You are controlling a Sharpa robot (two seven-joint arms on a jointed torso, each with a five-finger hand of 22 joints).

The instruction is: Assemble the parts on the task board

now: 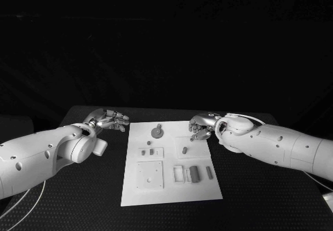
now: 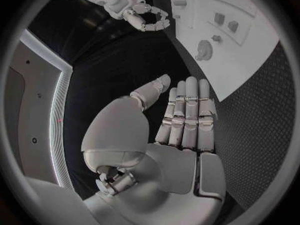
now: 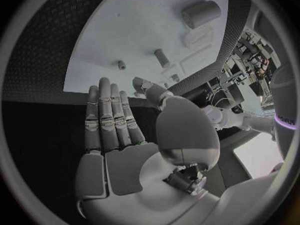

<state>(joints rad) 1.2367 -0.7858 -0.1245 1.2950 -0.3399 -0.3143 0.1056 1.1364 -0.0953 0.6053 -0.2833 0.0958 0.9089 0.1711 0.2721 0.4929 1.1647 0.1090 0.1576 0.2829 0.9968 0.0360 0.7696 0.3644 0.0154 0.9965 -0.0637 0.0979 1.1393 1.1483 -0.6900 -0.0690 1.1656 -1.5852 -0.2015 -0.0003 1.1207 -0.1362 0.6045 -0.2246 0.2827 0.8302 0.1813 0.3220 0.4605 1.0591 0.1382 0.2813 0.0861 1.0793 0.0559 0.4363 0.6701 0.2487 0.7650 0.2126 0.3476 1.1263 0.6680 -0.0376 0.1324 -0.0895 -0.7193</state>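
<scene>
Task board (image 1: 170, 192), a flat white rectangular plate, lies in the middle of the black worktop (image 1: 277, 202) with small grey parts (image 1: 193, 173) set on it, among them a round disc-shaped piece (image 1: 158, 131) near its far end. Left robot hand (image 1: 109, 120) hovers just off the board's far left corner, fingers nearly straight and close together, holding nothing. Right robot hand (image 1: 202, 127) hangs over the far right edge, equally empty, fingers extended.
</scene>
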